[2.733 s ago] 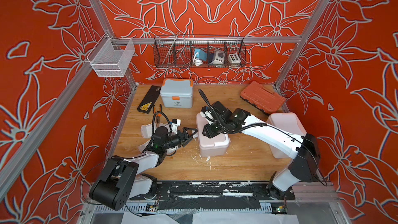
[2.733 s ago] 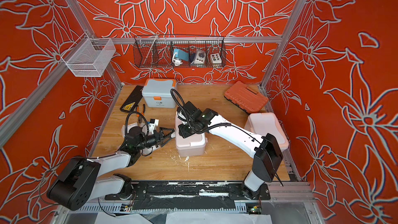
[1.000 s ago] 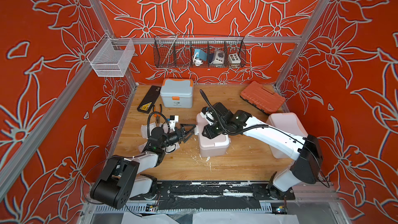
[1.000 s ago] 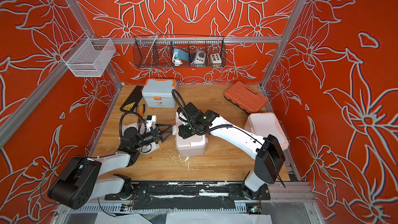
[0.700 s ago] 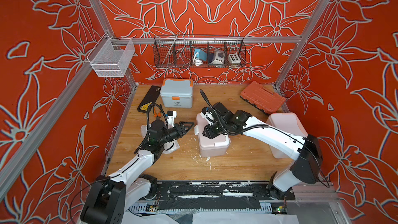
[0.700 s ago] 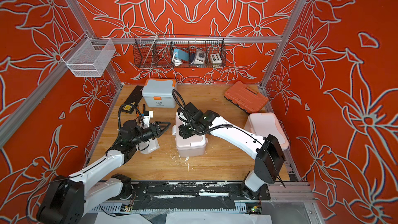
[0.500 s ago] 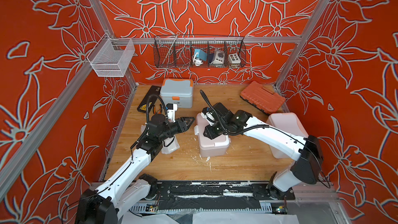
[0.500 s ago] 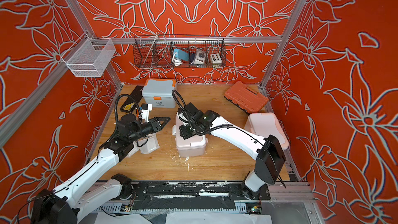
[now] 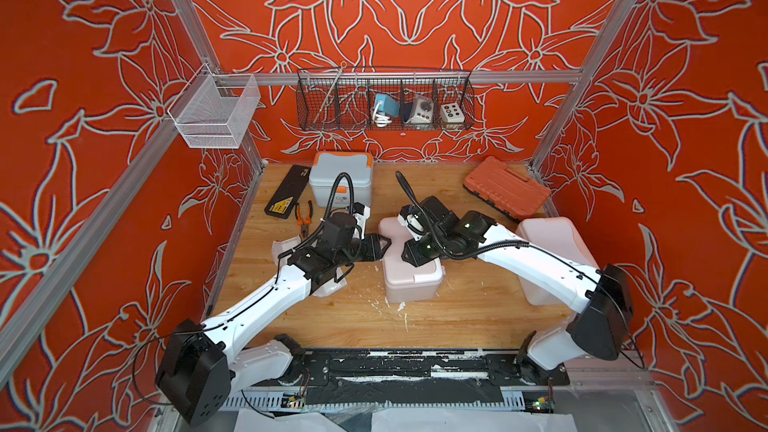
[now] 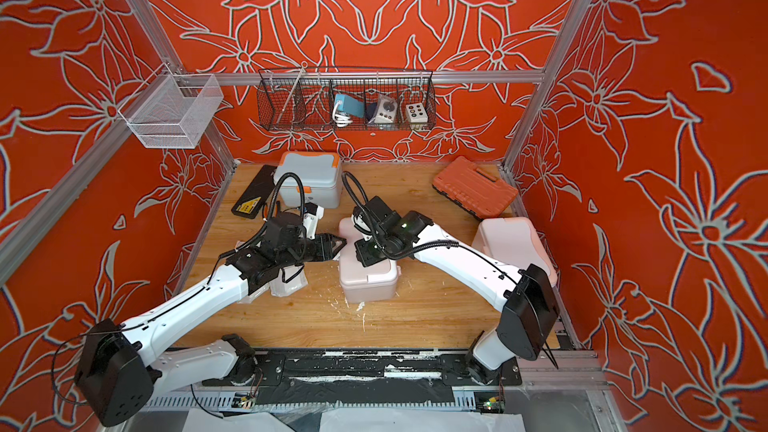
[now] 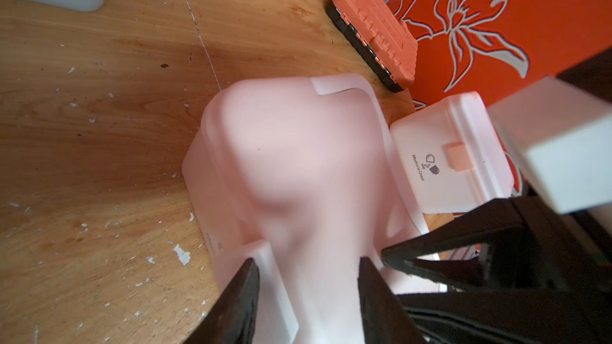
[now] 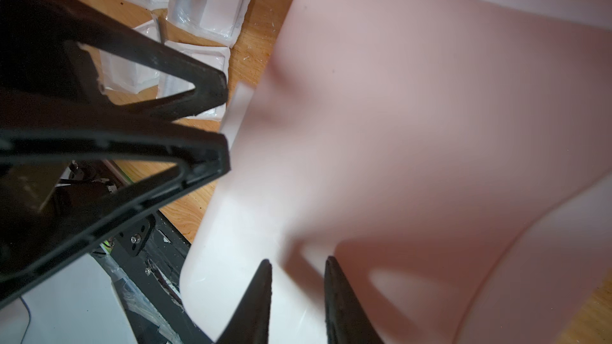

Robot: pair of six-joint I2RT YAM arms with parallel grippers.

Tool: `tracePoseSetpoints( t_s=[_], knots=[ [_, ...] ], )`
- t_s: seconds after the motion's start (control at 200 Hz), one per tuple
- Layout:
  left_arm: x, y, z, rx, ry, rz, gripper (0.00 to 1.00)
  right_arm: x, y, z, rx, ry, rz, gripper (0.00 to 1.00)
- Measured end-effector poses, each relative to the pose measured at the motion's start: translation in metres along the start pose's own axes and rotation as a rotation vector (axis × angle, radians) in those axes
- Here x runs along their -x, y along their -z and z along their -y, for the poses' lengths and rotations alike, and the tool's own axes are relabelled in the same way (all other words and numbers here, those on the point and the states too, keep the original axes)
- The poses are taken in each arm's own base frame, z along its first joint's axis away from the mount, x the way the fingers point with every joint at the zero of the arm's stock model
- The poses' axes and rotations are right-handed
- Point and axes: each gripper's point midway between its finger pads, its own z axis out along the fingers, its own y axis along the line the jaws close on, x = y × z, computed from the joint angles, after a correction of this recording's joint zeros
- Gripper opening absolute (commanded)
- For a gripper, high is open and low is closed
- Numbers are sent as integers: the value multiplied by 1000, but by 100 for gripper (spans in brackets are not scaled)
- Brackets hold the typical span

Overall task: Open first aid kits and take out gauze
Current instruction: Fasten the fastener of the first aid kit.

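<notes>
Take the table point(image 9: 457, 326) as a clock face, with twelve at the back wall. A black case point(image 9: 286, 197) lies at ten, with pliers point(image 9: 303, 222) just beside it. The grey kit point(image 9: 340, 172) stands at eleven with its lid down. At nine, near the table edge, the gauze point(image 9: 285, 248) lies out on the wood, partly under the left arm. The right wrist view shows the gauze point(image 12: 208, 8) as several flat packets, some overlapping.

The left gripper point(image 9: 382, 243) reaches to the nine o'clock side of the pink kit point(image 9: 415, 284), which sits at the centre with its lid down. In the left wrist view its jaws are part open at the kit, not clamped on it: the pink plastic seen between them is the kit beyond.

The right gripper point(image 9: 409, 254) comes in from four o'clock and sits over the lid, near the left gripper but apart from it. In the right wrist view its tips stand slightly apart against the lid, and I cannot tell whether they pinch anything.

A tool case point(image 9: 505, 189) lies at one, by the back corner. The white kit point(image 9: 552, 243) stands at three, latch closed, apart from the pink kit
</notes>
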Motion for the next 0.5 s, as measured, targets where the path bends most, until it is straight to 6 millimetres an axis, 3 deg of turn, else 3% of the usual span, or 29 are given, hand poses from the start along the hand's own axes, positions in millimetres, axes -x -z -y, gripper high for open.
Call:
tracePoseSetpoints(
  t_s=[0.5],
  knots=[
    [-7,-5,-13,84,-25,-9,48,2,-1,4,8,-11,10,30]
  ],
)
